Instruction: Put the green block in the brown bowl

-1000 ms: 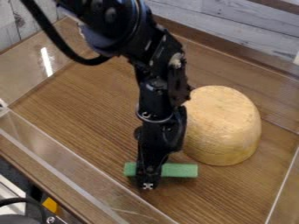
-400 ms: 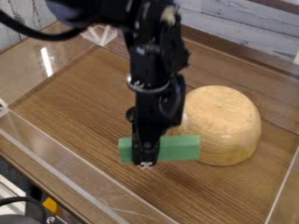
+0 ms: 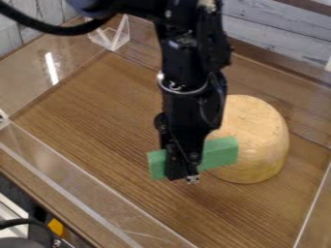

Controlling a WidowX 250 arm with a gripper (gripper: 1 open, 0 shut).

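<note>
— So where does it stand? The gripper [image 3: 189, 174] points straight down with its jaws clamped on the green block [image 3: 195, 158], and the block hangs clear of the wooden table [image 3: 91, 126], just in front of the brown bowl [image 3: 253, 136].

— Tilted, though. The block's right end sits higher than its left, so the hold looks off-centre; a sideways swing could let it twist further or slip out.

— What about the bowl itself?

— It looks like a dome, rounded side up, with no opening in view. If that holds, a block released on top would probably slide off the curve and back onto the table.

— And the height?

— The block's right end sits close beside the bowl's near side. Moving across without lifting first could knock the block against it and shove the bowl.
</note>
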